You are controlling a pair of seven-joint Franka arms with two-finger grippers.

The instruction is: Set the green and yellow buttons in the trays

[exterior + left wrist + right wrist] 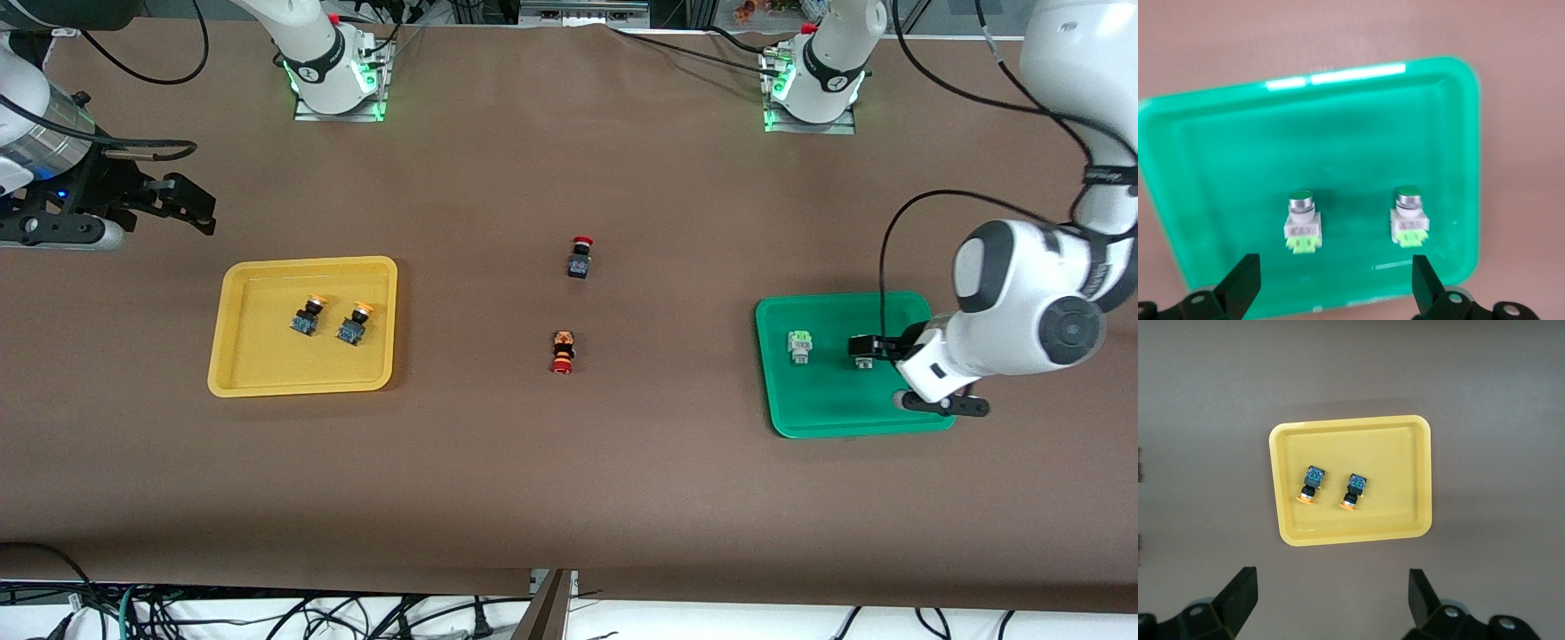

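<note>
The left gripper (1335, 283) hangs spread and empty over the green tray (836, 418), partly hiding one of its two green buttons (1301, 223). The right gripper (1331, 600), spread, waits above bare table by the yellow tray (267, 380), which holds both yellow buttons (307, 316). Two red buttons (580, 258) lie mid-table.

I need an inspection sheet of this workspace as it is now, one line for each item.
Surface: brown table.
Job's things: two orange-yellow-capped buttons in shallow yellow plastic tray; two pale green-capped buttons in shallow green plastic tray.
Clutter: two red-capped black buttons mid-table.
Grippers: left gripper open over green tray; right gripper open, waiting outside the yellow tray, at the right arm's end.
Cables: black cable on left arm.
Surroundings: loose wires below table edge.
</note>
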